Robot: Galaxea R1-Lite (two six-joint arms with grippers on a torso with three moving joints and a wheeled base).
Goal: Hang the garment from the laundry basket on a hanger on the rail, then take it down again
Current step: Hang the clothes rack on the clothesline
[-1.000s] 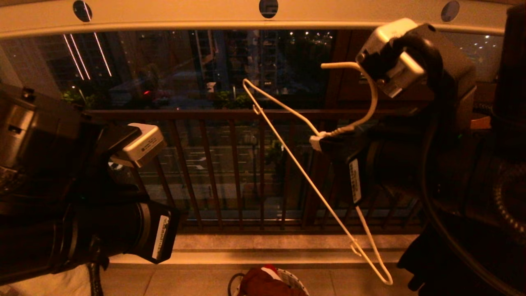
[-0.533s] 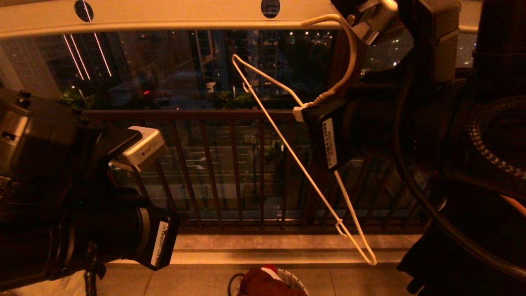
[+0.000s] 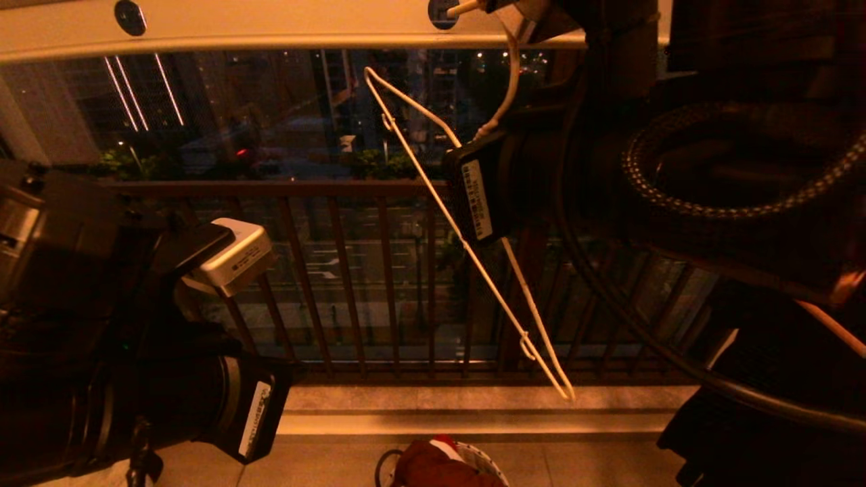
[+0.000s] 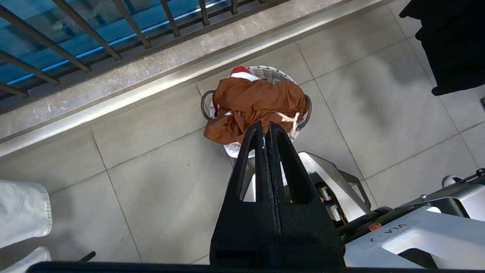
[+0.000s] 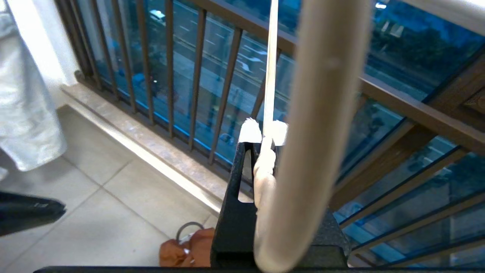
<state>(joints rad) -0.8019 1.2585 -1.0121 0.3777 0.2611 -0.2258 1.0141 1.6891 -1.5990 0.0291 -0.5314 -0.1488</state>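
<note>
Black casing of my left arm fills the lower-left of the head view, wrist camera block pale against the dark barred railing point(image 3: 352, 270). Left gripper point(image 4: 265, 129): fingers pressed flat together, holding nothing, pointing down over the laundry basket point(image 4: 303, 113) on the tiled floor.

Garment point(image 4: 257, 102): rust-brown shorts heaped in the basket, white drawstring showing at one side. In the head view I see only a cut-off scrap of it at the bottom edge, with a sliver of patterned rim.

Pale denim point(image 4: 22, 212): a corner only, at the frame edge.

Hanger point(image 3: 467, 243): thin white wire, tilted steeply, one shoulder high near the rail point(image 3: 270, 24), the other low by the ledge. Its hook curves up to the rail's lower edge beside a dark round hole; whether it rests on the rail I cannot tell.

Right gripper point(image 5: 263, 138): raised high, clamped on the hanger's twisted neck, white fingertip pads on either side of the wire. In the head view its arm and cable loop blot out the right side.

Black garment point(image 4: 451, 41): partly visible, hanging at the far right.
</note>
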